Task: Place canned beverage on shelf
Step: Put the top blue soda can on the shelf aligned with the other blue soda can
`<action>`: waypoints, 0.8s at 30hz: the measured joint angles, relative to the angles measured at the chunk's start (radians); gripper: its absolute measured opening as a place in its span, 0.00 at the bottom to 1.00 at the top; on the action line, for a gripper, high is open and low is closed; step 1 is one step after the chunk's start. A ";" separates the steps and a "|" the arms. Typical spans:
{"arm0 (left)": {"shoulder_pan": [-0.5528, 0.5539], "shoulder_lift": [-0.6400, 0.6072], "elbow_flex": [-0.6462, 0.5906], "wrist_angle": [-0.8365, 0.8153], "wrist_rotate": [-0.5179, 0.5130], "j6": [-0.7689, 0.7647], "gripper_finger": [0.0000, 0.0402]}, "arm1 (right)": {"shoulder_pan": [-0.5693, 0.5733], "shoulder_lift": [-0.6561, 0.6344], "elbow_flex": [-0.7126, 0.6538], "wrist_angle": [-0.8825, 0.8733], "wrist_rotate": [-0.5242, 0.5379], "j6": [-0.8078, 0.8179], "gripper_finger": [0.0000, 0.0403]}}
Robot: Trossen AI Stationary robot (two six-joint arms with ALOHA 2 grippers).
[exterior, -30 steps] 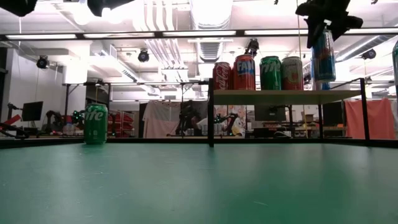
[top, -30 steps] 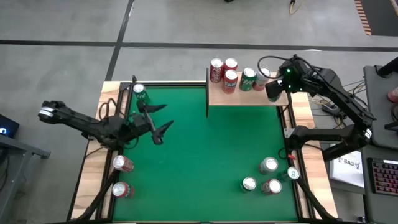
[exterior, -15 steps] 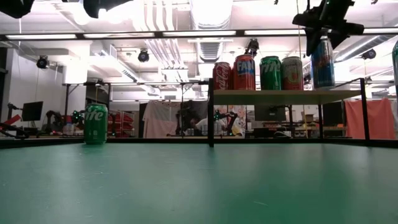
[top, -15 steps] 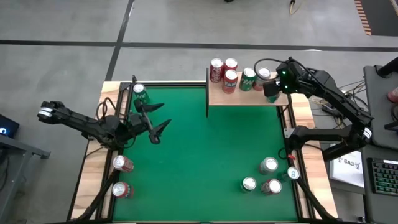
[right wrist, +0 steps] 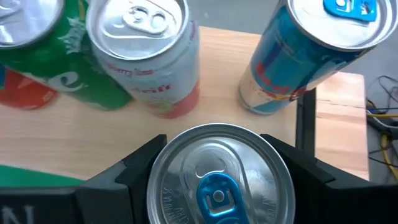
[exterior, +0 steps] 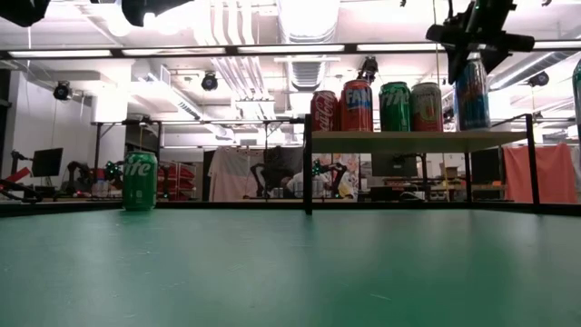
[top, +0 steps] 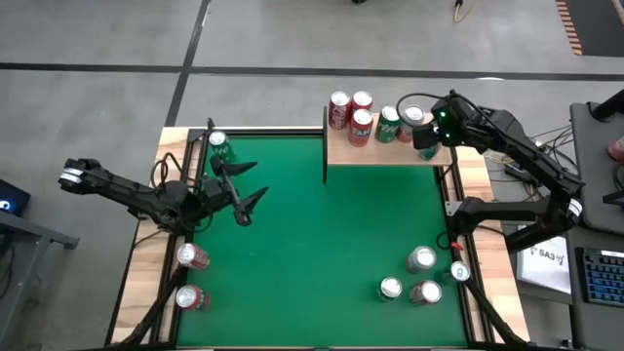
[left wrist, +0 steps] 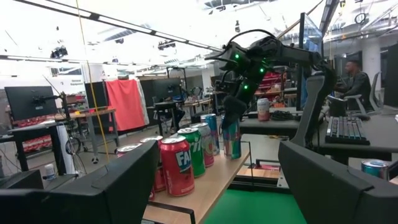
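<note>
- Right pincer (right wrist: 217,180): closed on the rim of a slim blue can (exterior: 471,91) with a blue pull-tab, held upright over the 3 o'clock end of the shelf (exterior: 418,140); the low view does not show whether the can's base touches the board. Its label cannot be read.
- Shelf, at 1 o'clock on the bench (top: 322,244): a light-wood board on thin black posts, carrying, in the low view, a red Coca-Cola can (exterior: 324,111), a red can lettered "FAN" (exterior: 357,105), a green can (exterior: 395,106) with white script and a pale can (exterior: 426,107) with a red band.
- Right wrist view: a second blue-tabbed can (right wrist: 311,56) stands on the board just beyond the held one, beside the pale can.
- Green can lettered "ite" (exterior: 140,181): upright at 10 o'clock on the bench, well apart from the shelf.
- Left pincer (top: 246,193): fingers spread wide, holding nothing, at 9 o'clock above the green felt.
- Two red cans (top: 192,277) stand at 8 o'clock on the green felt.
- Four silver-topped cans (top: 421,275) cluster at 4 o'clock.
- A person (left wrist: 356,74) sits beyond the bench in the left wrist view.
</note>
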 joint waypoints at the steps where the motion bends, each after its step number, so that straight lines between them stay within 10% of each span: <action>1: 0.000 0.000 0.000 0.000 0.000 0.000 0.79 | 0.000 0.001 -0.003 -0.001 0.009 0.001 0.56; 24: 0.000 0.000 0.000 0.000 -0.001 0.004 0.79 | 0.001 0.007 -0.024 0.002 0.075 -0.006 0.63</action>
